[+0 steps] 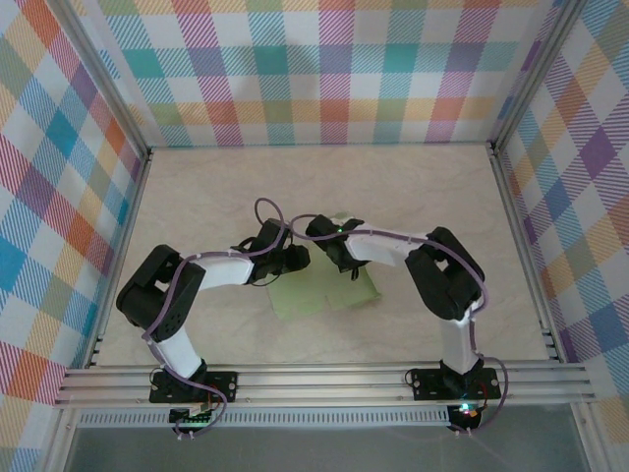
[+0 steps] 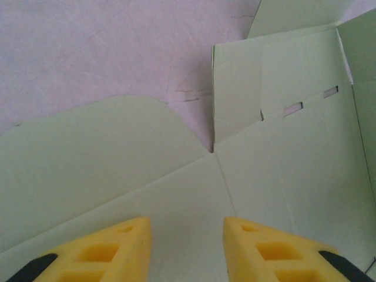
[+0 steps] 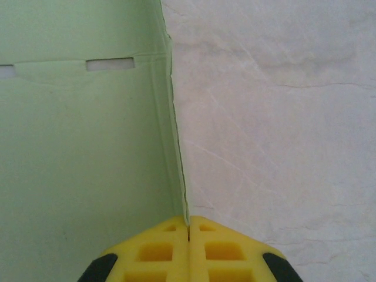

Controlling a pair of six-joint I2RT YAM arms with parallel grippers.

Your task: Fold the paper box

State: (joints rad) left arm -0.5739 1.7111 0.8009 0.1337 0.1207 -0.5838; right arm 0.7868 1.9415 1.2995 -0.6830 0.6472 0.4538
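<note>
At the middle of the table (image 1: 413, 187), both grippers met over the paper box (image 1: 313, 295).
The right gripper (image 3: 188, 228) was closed, apparently pinching the edge of a raised wall of the box. The left gripper (image 2: 187, 229) stood partly open above a flat panel, with nothing between its fingers. The box lay half unfolded between the two arms, one slotted wall upright.

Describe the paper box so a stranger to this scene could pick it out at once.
Start at the pale marbled table inside the checked walls, where the left gripper and the right gripper come close. The paper box lies there, a partly folded sheet; it alone is pale green, with a rounded flap and small slots.
</note>
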